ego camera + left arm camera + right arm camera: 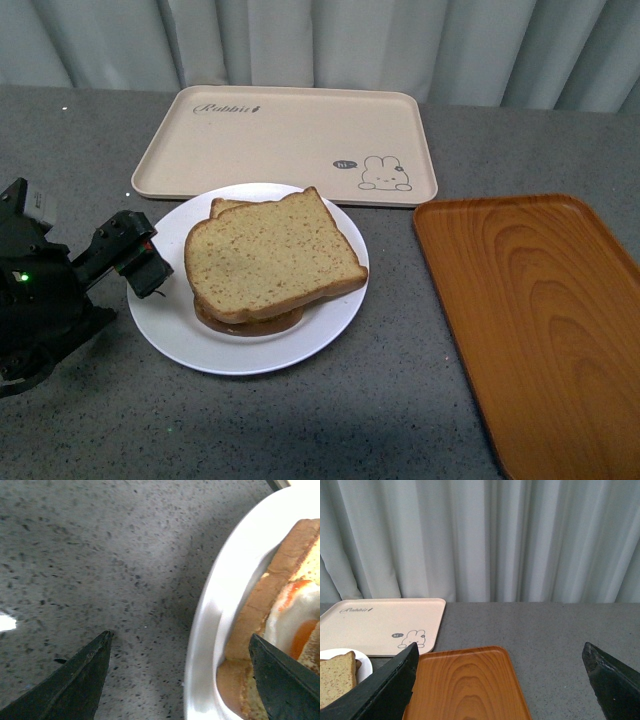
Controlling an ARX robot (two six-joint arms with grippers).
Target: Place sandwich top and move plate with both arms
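The sandwich top point(270, 255), a tan speckled slice, lies on the stacked sandwich on the white plate point(170, 320). My left gripper point(140, 262) is open at the plate's left rim. In the left wrist view point(180, 635) its jaws straddle the plate's rim point(205, 645), one finger over the table and the other over the sandwich, where a fried egg point(297, 612) shows between the bread slices. My right gripper point(500, 645) is open and empty, held high above the wood-grain tray; it is out of the front view. The sandwich top point(337, 677) shows at the right wrist view's edge.
A beige rabbit-print tray point(285, 140) lies just behind the plate. An orange-brown wood-grain tray point(540, 320) lies to the right. The table is grey speckled stone point(380, 400). Grey curtains hang behind the table.
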